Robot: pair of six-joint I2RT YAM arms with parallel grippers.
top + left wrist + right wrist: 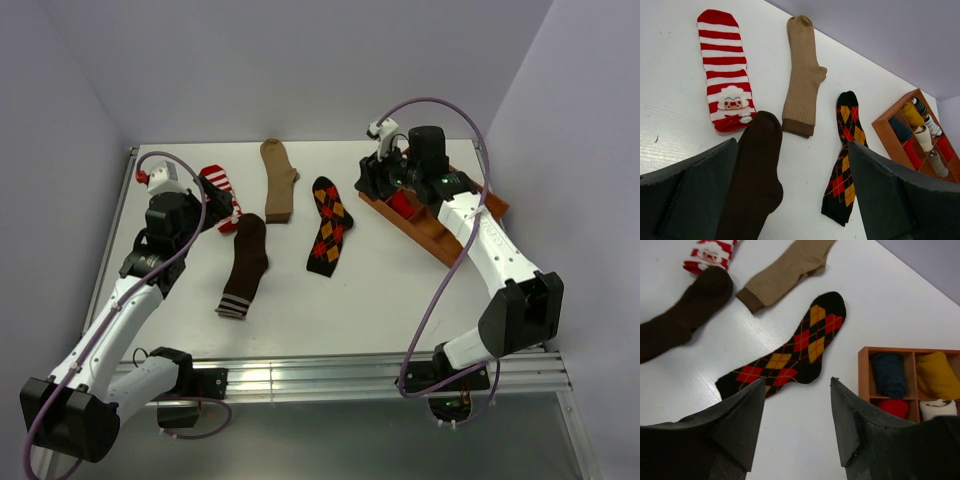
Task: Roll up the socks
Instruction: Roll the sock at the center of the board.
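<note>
The socks (329, 226) lie flat on the bench (400, 290) — none rolled yet. The left pincer (791, 145) and the right pincer (797, 381) gape open, empty. Next, one must pinch a sock's toe.

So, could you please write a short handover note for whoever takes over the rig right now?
Left gripper: open, empty, over the toe end of the dark brown sock.
Right gripper: open, empty, above the table between the argyle sock and the wooden tray.
The striped sock and the tan sock lie flat at the far side.
Done: none of these four is rolled; the tray holds rolled socks.
Left: roll all four.
</note>
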